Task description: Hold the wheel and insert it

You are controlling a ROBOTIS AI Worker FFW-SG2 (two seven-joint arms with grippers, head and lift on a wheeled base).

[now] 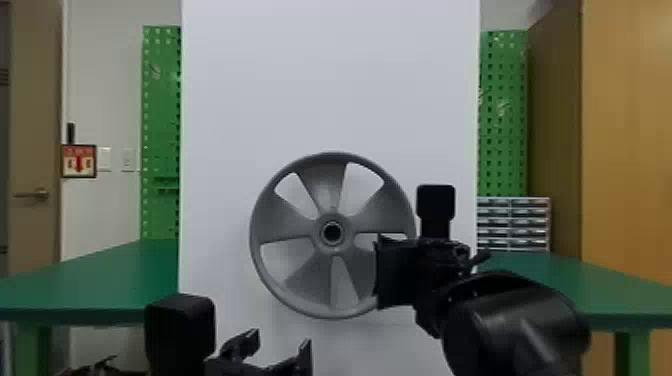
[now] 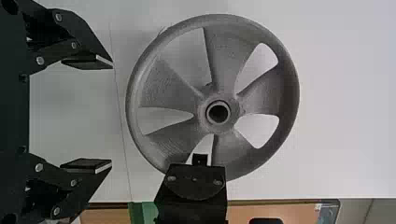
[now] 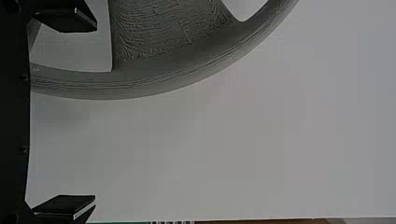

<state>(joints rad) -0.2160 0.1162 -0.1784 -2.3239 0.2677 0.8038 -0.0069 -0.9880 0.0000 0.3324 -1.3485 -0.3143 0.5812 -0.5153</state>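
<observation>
The grey spoked wheel [image 1: 305, 290] stands upright against the white panel, its hub facing the head camera. My right gripper [image 1: 380, 272] overlaps the wheel's right rim in the head view. Seen from its wrist, the right gripper [image 3: 95, 112] is open, with part of the rim of the wheel [image 3: 140, 81] between its spread fingers, nearer one of them. Below and left of the wheel is my left gripper [image 1: 280, 342]. In the left wrist view, the left gripper [image 2: 112, 114] has its fingers apart with nothing between them, and the whole wheel [image 2: 266, 93] lies beyond.
The tall white panel [image 1: 330, 75] rises behind the wheel. Green tables [image 1: 110, 277] flank it, and a drawer cabinet [image 1: 513, 225] stands at the right. Part of the right arm [image 2: 191, 196] covers the wheel's edge in the left wrist view.
</observation>
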